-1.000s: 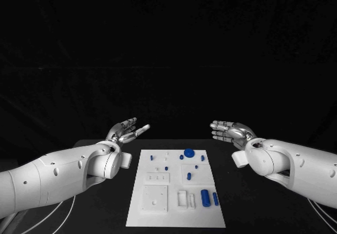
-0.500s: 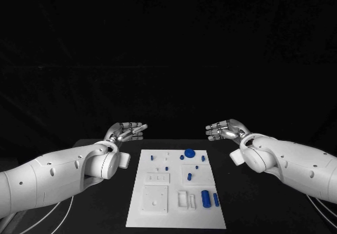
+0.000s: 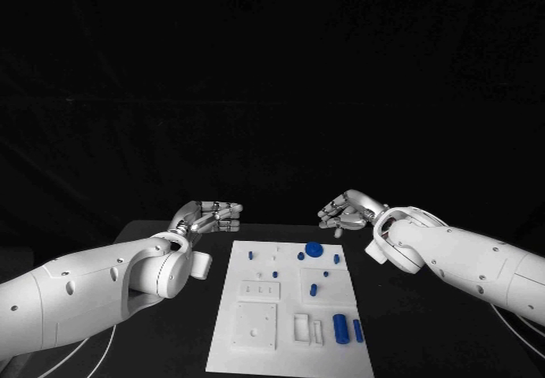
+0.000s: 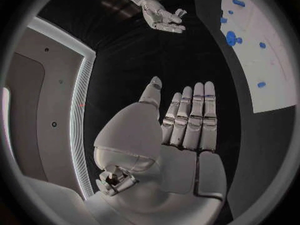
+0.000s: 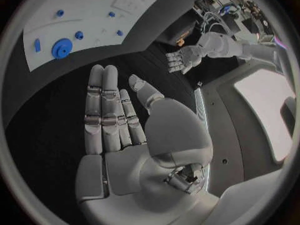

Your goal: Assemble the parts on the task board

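The white task board (image 3: 264,346) lies in the middle of the black table. Blue parts sit on it: a round gear (image 3: 313,250) at the far end, a cylinder (image 3: 339,329) and a thinner peg (image 3: 357,331) near the right front, and several small pieces between. My left hand (image 3: 210,216) hovers off the board's far left corner, holding nothing. My right hand (image 3: 346,211) hovers above the far right corner, just beyond the gear, also holding nothing. In the wrist views, the left hand (image 4: 187,120) and right hand (image 5: 115,112) have straight fingers and bare palms.
Bare black tabletop (image 3: 403,331) flanks the board on both sides. White raised blocks and slots (image 3: 253,321) stand on the board's near left. The board (image 5: 94,15) and its gear (image 5: 61,48) lie ahead of the right hand's fingertips.
The right hand has swung inward toward the board's far end. The left hand has turned its fingers over. The parts have not moved.
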`<move>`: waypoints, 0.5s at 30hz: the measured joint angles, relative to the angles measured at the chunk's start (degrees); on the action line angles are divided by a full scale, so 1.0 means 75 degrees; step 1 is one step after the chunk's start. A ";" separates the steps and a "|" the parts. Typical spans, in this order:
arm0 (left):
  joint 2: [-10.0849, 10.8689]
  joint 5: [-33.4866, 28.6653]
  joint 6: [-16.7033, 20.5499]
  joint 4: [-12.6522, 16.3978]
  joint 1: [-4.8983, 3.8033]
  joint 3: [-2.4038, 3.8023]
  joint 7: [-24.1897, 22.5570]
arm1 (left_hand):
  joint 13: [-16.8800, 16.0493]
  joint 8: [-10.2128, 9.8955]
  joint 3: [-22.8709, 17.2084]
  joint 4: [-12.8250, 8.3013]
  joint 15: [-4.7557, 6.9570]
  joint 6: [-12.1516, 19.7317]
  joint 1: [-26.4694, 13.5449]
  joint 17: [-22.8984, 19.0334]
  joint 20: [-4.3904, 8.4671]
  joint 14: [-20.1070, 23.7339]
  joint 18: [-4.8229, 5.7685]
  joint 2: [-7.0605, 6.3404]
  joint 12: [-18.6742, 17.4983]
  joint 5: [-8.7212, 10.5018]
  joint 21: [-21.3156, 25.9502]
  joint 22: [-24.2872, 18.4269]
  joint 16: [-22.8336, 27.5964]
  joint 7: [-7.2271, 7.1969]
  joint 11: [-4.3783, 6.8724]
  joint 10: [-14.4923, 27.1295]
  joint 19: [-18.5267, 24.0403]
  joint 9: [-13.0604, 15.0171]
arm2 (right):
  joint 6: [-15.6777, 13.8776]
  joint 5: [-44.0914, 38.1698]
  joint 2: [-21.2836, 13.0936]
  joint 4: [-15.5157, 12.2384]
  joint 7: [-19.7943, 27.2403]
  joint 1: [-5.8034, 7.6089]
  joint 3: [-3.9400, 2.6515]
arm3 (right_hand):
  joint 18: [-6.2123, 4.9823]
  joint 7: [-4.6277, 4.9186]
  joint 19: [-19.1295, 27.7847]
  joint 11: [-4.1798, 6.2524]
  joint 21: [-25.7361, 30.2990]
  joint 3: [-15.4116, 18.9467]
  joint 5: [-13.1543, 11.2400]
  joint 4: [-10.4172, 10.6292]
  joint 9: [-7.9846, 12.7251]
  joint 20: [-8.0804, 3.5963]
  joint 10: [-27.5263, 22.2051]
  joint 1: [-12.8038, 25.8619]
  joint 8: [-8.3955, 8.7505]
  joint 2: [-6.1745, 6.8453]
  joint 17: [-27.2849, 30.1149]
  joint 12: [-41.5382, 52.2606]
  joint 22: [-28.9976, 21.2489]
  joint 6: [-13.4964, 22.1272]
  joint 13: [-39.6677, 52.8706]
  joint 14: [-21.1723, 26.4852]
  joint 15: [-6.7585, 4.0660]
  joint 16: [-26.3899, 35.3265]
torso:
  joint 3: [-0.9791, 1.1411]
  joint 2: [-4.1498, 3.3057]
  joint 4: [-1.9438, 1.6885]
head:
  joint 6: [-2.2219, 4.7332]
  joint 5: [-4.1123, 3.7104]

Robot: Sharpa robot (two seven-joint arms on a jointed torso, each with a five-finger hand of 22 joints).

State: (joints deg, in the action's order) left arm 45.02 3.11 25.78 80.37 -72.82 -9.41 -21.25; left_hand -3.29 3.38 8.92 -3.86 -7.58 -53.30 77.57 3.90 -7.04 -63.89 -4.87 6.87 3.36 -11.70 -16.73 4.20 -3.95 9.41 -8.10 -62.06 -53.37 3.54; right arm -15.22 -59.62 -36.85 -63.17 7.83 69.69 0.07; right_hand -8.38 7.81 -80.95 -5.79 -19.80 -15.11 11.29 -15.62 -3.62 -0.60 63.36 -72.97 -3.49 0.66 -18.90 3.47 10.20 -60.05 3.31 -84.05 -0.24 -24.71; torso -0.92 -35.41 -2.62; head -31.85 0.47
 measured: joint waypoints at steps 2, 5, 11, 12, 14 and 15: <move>0.0022 0.0012 -0.0061 0.0076 -0.0008 0.0022 0.0016 | 0.0000 0.0000 0.0035 -0.0034 0.0000 0.0055 0.0000 0.0000 -0.0001 0.0000 0.0000 0.0000 0.0000 0.0062 0.0000 0.0000 0.0000 -0.0001 0.0000 0.0000 0.0001 0.0000 | -0.0003 -0.0466 0.0074 0.0026 -0.0167 0.0026 -0.0003 | -0.0117 -0.0004 -0.0097 -0.0008 -0.0357 -0.0002 -0.0026 -0.0004 0.0000 0.0020 -0.0003 0.0034 0.0000 0.0034 -0.0594 0.0000 0.0256 0.0004 0.0000 -0.0006 -0.0015 -0.0873 | 0.0007 -0.0078 -0.0038 | 0.0037 0.0007; 0.0062 0.0041 -0.0154 0.0211 -0.0061 0.0046 0.0050 | 0.0000 0.0000 0.0042 -0.0042 0.0000 0.0054 0.0000 0.0000 -0.0001 0.0000 0.0000 0.0000 0.0000 0.0089 0.0000 0.0000 0.0000 -0.0001 0.0000 0.0000 0.0001 0.0000 | -0.0020 -0.1189 0.0221 0.0081 -0.0472 0.0047 -0.0004 | -0.0306 -0.0004 0.0077 -0.0020 -0.0984 -0.0253 -0.0121 -0.0012 0.0000 0.0098 -0.0015 0.0080 0.0000 0.0170 -0.1247 0.0000 0.0818 0.0004 0.0000 0.0006 -0.0027 -0.1696 | 0.0015 -0.0190 -0.0092 | 0.0052 -0.0017; 0.0108 0.0087 -0.0276 0.0425 -0.0207 0.0067 0.0107 | 0.0001 0.0000 0.0063 -0.0062 0.0000 -0.0002 0.0000 -0.0001 -0.0001 0.0000 0.0000 0.0000 0.0000 0.0089 0.0000 0.0001 0.0000 -0.0001 -0.0001 0.0000 0.0002 -0.0001 | -0.0083 -0.2308 0.0402 0.0097 -0.0958 0.0053 -0.0004 | -0.0355 -0.0004 0.0230 0.0008 -0.1544 -0.0673 -0.0293 0.0068 0.0000 0.0052 -0.0041 0.0114 0.0000 0.0396 -0.1569 0.0000 0.1458 0.0004 -0.0001 0.0019 -0.0039 -0.2318 | 0.0015 -0.0385 -0.0190 | 0.0015 -0.0103; 0.0110 0.0094 -0.0293 0.0461 -0.0222 0.0068 0.0115 | 0.0001 0.0000 0.0063 -0.0062 0.0000 -0.0002 0.0001 -0.0001 -0.0001 0.0000 0.0000 -0.0001 0.0000 0.0089 0.0000 0.0001 0.0000 -0.0001 -0.0001 0.0000 0.0002 -0.0001 | -0.0097 -0.2476 0.0418 0.0099 -0.1033 0.0054 -0.0002 | -0.0284 -0.0004 0.0187 0.0008 -0.1580 -0.0727 -0.0326 0.0082 0.0000 -0.0007 -0.0041 0.0115 0.0000 0.0396 -0.1600 0.0000 0.1517 0.0003 -0.0001 0.0019 -0.0039 -0.2426 | 0.0012 -0.0413 -0.0213 | 0.0007 -0.0126; 0.0120 0.0107 -0.0334 0.0544 -0.0252 0.0068 0.0135 | 0.0001 0.0000 0.0063 -0.0062 0.0000 -0.0002 0.0000 -0.0001 -0.0001 0.0000 0.0000 -0.0001 0.0000 0.0089 0.0000 0.0001 0.0000 -0.0001 -0.0001 0.0000 0.0002 -0.0001 | -0.0131 -0.2841 0.0456 0.0114 -0.1203 0.0057 0.0003 | -0.0145 -0.0031 0.0128 0.0008 -0.1592 -0.0905 -0.0390 0.0157 0.0001 -0.0094 -0.0041 0.0115 0.0000 0.0515 -0.1634 0.0000 0.1655 0.0032 -0.0001 0.0036 -0.0021 -0.2665 | 0.0002 -0.0471 -0.0267 | 0.0004 -0.0173; 0.0127 0.0111 -0.0350 0.0575 -0.0264 0.0068 0.0143 | 0.0001 0.0000 0.0063 -0.0062 0.0000 -0.0002 0.0000 -0.0001 -0.0002 0.0000 0.0000 -0.0001 0.0000 0.0089 0.0000 0.0001 0.0000 -0.0001 -0.0001 0.0001 0.0002 -0.0001 | -0.0145 -0.2987 0.0476 0.0123 -0.1272 0.0058 0.0005 | -0.0122 -0.0031 0.0122 0.0004 -0.1591 -0.0954 -0.0420 0.0190 0.0001 -0.0101 -0.0044 0.0094 0.0000 0.0536 -0.1631 0.0000 0.1701 0.0031 -0.0001 0.0049 -0.0010 -0.2727 | -0.0004 -0.0497 -0.0287 | 0.0003 -0.0196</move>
State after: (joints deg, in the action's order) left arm 45.97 3.94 23.16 84.68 -74.80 -8.90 -20.18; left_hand -3.28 3.38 9.39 -4.32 -7.58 -53.32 77.57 3.89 -7.05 -63.88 -4.87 6.87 3.36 -11.03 -16.73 4.21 -3.95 9.40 -8.11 -62.05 -53.36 3.53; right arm -16.30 -82.03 -33.28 -62.24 -1.71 70.13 0.11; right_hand -9.30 7.58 -80.03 -5.76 -31.74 -22.27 8.14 -14.20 -3.62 -1.35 63.03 -72.26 -3.49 4.69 -31.13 3.47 22.95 -59.81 3.30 -83.68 -0.31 -45.16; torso -0.95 -39.13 -4.77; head -31.83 -1.00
